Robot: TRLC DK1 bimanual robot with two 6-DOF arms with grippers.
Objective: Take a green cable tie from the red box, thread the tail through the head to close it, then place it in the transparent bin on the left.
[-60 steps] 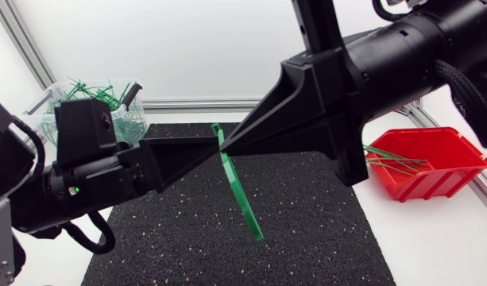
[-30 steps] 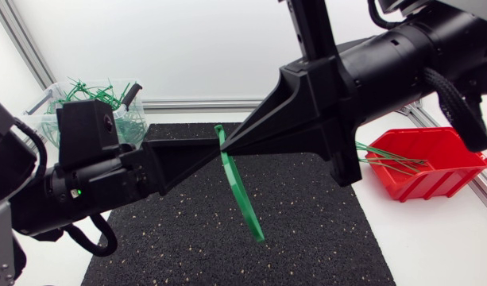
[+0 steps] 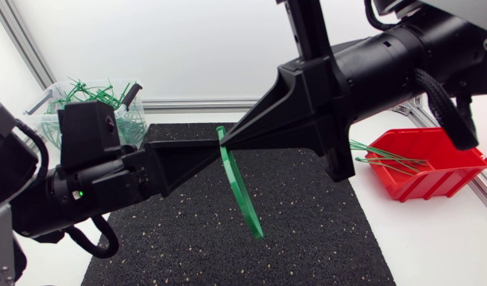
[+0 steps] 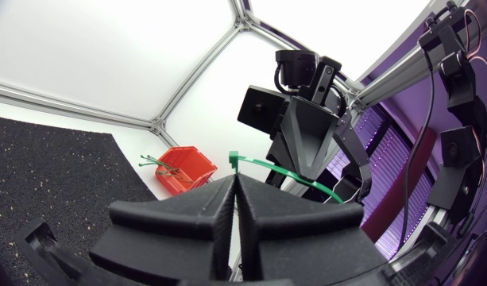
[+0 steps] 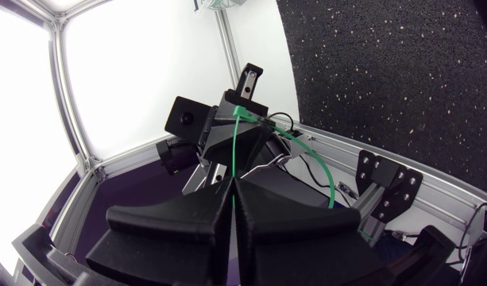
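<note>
Over the black mat, a green cable tie [image 3: 241, 195] hangs in a curve, its head [image 3: 218, 129] uppermost. My left gripper [image 3: 214, 148] and right gripper [image 3: 226, 143] meet tip to tip at the tie's upper end, each shut on it. In the left wrist view the left gripper [image 4: 235, 187] pinches the tie [image 4: 287, 169] just below its head, with the right gripper [image 4: 305, 151] ahead. In the right wrist view the right gripper [image 5: 233, 187] pinches the tie [image 5: 241, 147], which arcs round beside it. The red box [image 3: 426, 163] holds more ties.
The transparent bin [image 3: 48, 119] at the back left holds several closed green ties. The black mat [image 3: 307, 230] covers the middle of the table. An aluminium rail [image 3: 195, 104] runs along the back edge.
The right arm has shifted slightly to the left. The tie and the left gripper have barely moved, and both grips hold.
</note>
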